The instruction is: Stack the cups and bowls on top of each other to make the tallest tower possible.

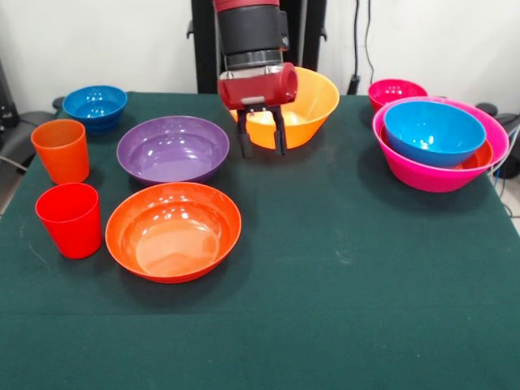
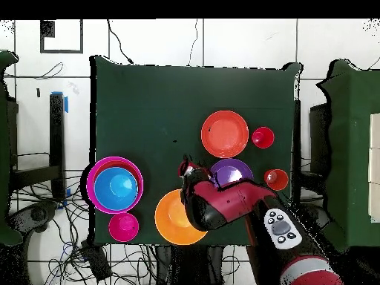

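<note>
My gripper hangs open and empty just in front of the yellow-orange bowl, to the right of the purple bowl; it also shows in the overhead view. A shallow red-orange bowl lies nearer the camera. The orange cup and the red cup stand upright at the left. The tower at the right is the large pink bowl with a red-orange bowl and a blue bowl nested inside. A second blue bowl sits far left, and a small pink-red bowl sits behind the tower.
In the overhead view the tower sits near the table's left edge, with the small pink-red bowl beside it. The yellow-orange bowl is next to my arm. The green cloth covers the table.
</note>
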Robot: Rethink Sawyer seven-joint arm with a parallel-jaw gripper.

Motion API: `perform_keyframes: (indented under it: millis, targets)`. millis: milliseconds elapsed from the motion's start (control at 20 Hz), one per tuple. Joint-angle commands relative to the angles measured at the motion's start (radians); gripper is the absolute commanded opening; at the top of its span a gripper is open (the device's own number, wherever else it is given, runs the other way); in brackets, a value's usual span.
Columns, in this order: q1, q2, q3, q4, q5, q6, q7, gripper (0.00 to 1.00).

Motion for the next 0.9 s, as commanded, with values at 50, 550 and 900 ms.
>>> perform_keyframes:
  millis: [50,550,900]
  targets:
    - [-0.024,0.053,-0.006,-0.072,-0.091,0.009,-0.057,1.0]
    - [-0.088,-0.099,-0.002,-0.004,-0.063,0.209,-0.125,1.0]
    - [-0.06,-0.055,-0.056,-0.058,-0.097,0.195,-0.111,1.0]
